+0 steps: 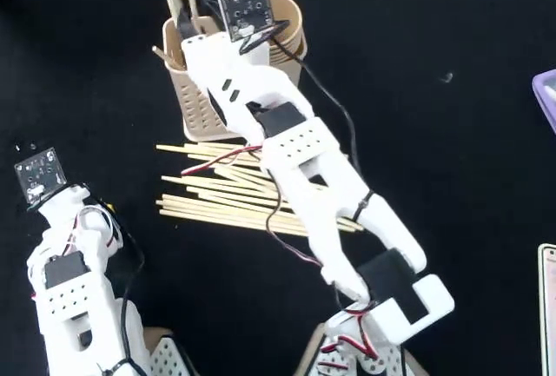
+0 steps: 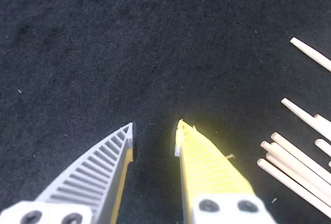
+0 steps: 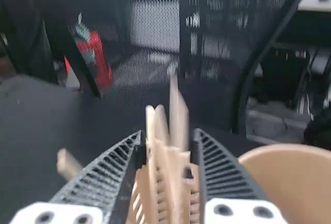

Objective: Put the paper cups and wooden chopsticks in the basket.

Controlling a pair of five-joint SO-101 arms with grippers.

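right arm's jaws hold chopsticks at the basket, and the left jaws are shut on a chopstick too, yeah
No: the left jaws are open and empty over the black table, beside loose chopsticks, as the left wrist view shows. The right jaws are part open around chopsticks at the basket, not holding them.

No words, numbers or signs can be read; faint marks on the small circuit boards are too fine to be made out.

Left arm and right arm: white plastic shells, black motor blocks, red and black cables. Dark circuit board at each wrist. The left claw: one grey ribbed finger, one yellow finger, black screws. The right claw: grey ribbed fingers.
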